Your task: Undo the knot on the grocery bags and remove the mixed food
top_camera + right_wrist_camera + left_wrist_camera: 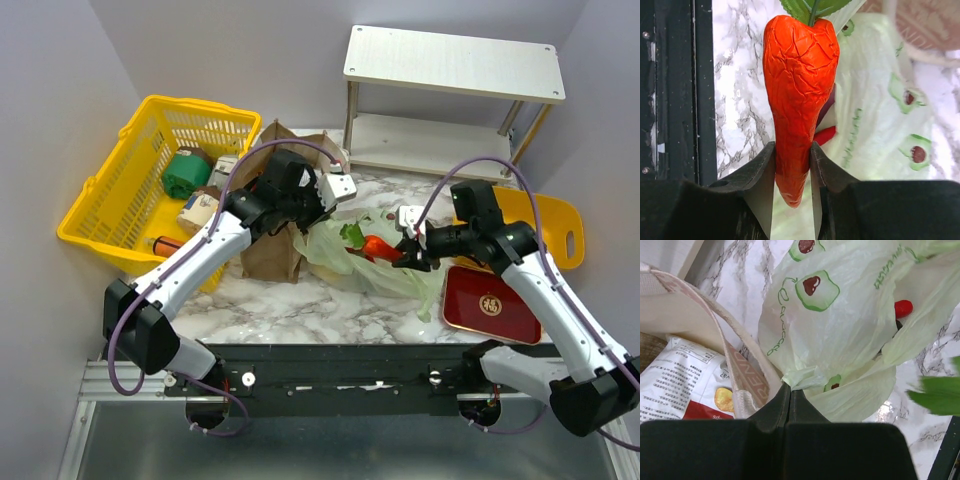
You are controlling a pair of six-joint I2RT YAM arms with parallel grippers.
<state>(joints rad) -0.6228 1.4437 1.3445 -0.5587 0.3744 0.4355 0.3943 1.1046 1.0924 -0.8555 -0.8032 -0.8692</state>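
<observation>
A: How's the left gripper [790, 389]?
B: Clamped shut on a bunched fold of the green bag [840, 330].
A: And the right gripper [792, 146]?
B: Its 2 jaws grip the carrot [800, 85] by the narrow end, over the bag.
A: Where's the bag?
B: Middle of the table [300, 300], against the paper bag [272, 255]. 1 chili [903, 308] shows inside.

white arms [195, 262], black fingers [772, 410], purple cables [112, 360]
</observation>
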